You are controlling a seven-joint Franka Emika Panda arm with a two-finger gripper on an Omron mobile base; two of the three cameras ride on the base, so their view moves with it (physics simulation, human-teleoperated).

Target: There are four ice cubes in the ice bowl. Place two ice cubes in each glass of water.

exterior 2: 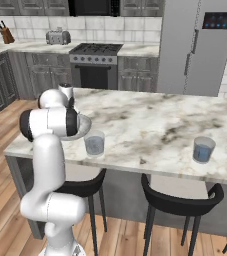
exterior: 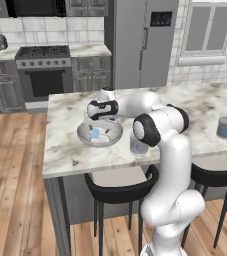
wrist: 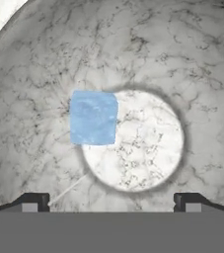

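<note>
The ice bowl (exterior: 113, 135) stands near the counter's front left, with one pale-blue ice cube (exterior: 95, 133) showing in it. My gripper (exterior: 97, 122) hangs straight over the bowl, pointing down. In the hand view the ice cube (wrist: 93, 117) lies left of the bowl's round base, above and between the fingertips (wrist: 32, 202). The gripper (wrist: 111, 203) is open and holds nothing. One glass of water (exterior 2: 94, 144) stands just right of the bowl, partly behind my arm in the left base view. The other glass of water (exterior 2: 203, 149) is far to the right near the front edge.
The marble island counter (exterior: 195, 105) stretches wide behind and to the right of the bowl. Black stools (exterior 2: 177, 202) stand under its front edge. A stove (exterior: 44, 70) and fridge (exterior: 140, 40) line the back wall.
</note>
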